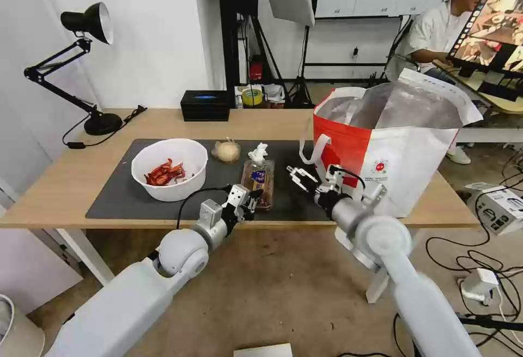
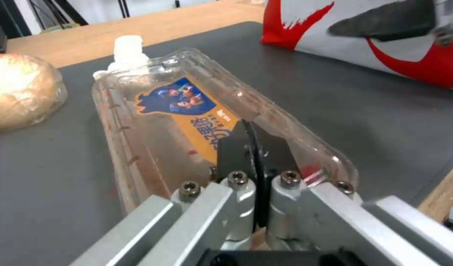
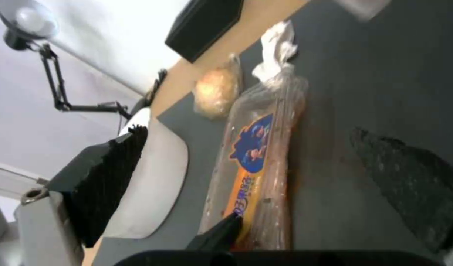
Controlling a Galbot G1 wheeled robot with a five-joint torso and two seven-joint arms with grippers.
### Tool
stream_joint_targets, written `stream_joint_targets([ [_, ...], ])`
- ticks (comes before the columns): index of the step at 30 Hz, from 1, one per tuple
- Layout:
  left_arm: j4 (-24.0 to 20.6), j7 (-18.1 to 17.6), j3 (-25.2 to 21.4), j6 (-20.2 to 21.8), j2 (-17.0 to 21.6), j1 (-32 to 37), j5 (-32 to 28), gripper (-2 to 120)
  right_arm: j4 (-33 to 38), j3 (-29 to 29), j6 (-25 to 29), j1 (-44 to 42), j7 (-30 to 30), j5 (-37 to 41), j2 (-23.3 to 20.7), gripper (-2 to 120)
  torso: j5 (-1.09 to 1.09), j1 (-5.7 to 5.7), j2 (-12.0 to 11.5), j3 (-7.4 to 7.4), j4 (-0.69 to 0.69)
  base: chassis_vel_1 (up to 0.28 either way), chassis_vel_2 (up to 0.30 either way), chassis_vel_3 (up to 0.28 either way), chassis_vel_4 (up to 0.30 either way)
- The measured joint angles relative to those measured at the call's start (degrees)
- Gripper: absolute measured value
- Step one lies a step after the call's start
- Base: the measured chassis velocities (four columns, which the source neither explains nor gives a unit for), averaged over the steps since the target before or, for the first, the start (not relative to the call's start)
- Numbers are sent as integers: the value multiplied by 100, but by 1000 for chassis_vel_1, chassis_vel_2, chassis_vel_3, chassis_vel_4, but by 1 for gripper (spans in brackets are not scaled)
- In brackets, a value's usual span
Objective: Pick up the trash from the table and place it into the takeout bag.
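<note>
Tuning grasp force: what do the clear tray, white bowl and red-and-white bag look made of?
Clear hinged tray with orange-blue label: thin glossy transparent plastic, mat visible through it; left claw is shut on its near edge. White round bowl holding red shell scraps: smooth, opaque, probably plastic or ceramic. Large red-and-white takeout bag: matte, soft fabric-like walls, crinkled silver foil lining.

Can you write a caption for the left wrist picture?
Left tool shut on the near end of the clear tray, on the grey mat.

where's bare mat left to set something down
Free: the mat left of the bowl, and the strip between the tray and takeout bag, under the open right gripper. Crowded: bowl, bagged lump, tissue and tray, with the left gripper closed at the tray's near end.
</note>
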Motion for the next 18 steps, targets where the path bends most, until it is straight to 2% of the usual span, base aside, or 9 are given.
stream_joint_targets([
  [8, 13, -5, -89, -3, -15, 27, -5, 0, -490, -223, -347, 504, 185, 57, 199, 100, 1, 0, 0, 0, -1, 0, 0, 0, 0],
  [18, 25, -5, -123, -35, -26, 99, -13, 0, -825, -339, -707, 707, 315, 142, 398, 100, 0, 0, 0, 0, 0, 0, 0, 0, 0],
])
